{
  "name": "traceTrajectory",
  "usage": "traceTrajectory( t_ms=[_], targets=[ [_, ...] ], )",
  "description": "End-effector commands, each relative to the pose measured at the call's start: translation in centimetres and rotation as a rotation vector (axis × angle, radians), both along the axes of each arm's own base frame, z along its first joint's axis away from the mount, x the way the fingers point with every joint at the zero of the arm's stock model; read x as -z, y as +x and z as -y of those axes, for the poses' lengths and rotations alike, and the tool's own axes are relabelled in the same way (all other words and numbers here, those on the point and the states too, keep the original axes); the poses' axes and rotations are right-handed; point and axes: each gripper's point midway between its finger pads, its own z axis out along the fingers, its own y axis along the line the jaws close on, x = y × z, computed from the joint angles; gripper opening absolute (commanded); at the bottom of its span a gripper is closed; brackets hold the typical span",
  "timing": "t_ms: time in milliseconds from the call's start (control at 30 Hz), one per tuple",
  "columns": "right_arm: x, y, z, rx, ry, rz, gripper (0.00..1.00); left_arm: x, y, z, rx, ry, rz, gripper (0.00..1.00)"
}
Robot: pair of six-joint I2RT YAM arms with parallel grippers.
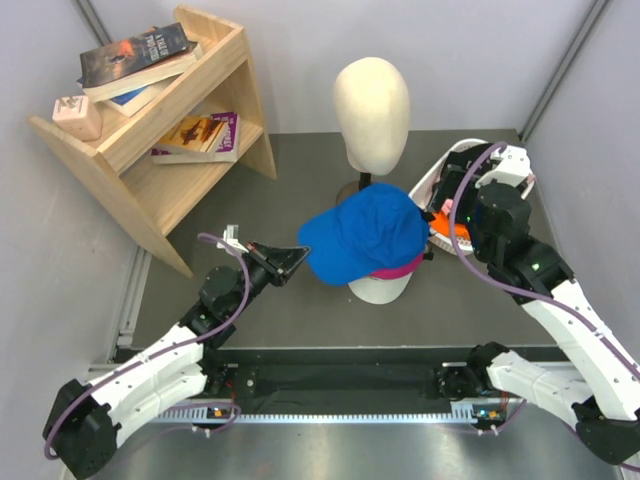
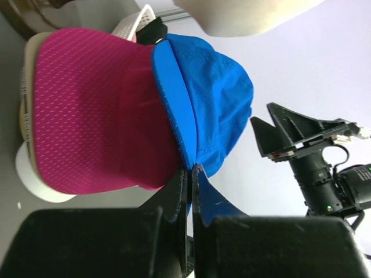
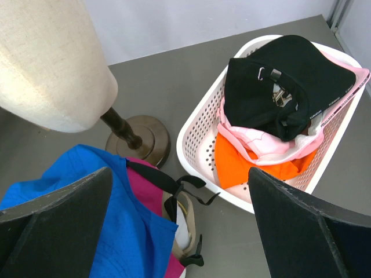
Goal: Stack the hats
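A blue cap (image 1: 362,234) lies on top of a stack with a magenta cap (image 1: 398,268) under it and a white cap (image 1: 380,288) at the bottom; a tan one (image 3: 192,229) shows between them in the right wrist view. My left gripper (image 1: 293,256) is shut on the blue cap's brim (image 2: 174,98). My right gripper (image 3: 179,226) is open and empty, above the floor between the stack and the white basket (image 3: 203,124). The basket holds a black cap (image 3: 278,87), a light pink cap (image 3: 261,145) and an orange bucket hat (image 3: 249,162).
A cream mannequin head (image 1: 371,105) on a dark stand (image 3: 136,139) stands behind the stack. A wooden shelf (image 1: 165,130) with books is at the back left. The basket (image 1: 432,180) sits at the back right beside the right arm.
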Motion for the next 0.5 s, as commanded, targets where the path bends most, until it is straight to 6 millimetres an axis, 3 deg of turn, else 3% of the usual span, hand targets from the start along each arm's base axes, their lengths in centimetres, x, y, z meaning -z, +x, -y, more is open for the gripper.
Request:
traceTrajectory(
  t_ms=[0,200,467],
  targets=[
    [-1.2,0.0,-0.1,-0.004,0.046,0.049,1.00,0.4,0.2,-0.4,0.001,-0.006,0.012,0.00],
    [0.4,0.3,-1.3,-0.061,0.053,0.024,1.00,1.8,1.0,-0.9,-0.014,0.038,0.001,0.00],
    [5.5,1.7,-2.2,-0.146,0.092,-0.074,0.88,3.5,2.1,-1.1,0.002,0.089,-0.010,0.00]
  ],
)
